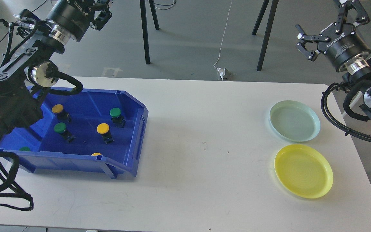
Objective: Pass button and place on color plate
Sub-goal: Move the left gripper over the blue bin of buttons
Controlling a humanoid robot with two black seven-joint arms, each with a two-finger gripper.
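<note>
Left pincer (103, 11) hangs high above the far left corner of the desk (198, 135), partly cut by the frame edge, so whether it is wide or narrow cannot be told. Below it a blue bin (130, 141) holds the buttons on dark bases: a yellow button (57, 109), a green button (60, 128), another yellow one (103, 128) and another green one (115, 112), with two more half hidden behind the bin's near wall. Well apart to the right lie a pale green plate (295, 120) and, nearer, a yellow plate (303, 170). Right pincer (325, 30) hovers spread wide and empty above the desk's far right corner.
</note>
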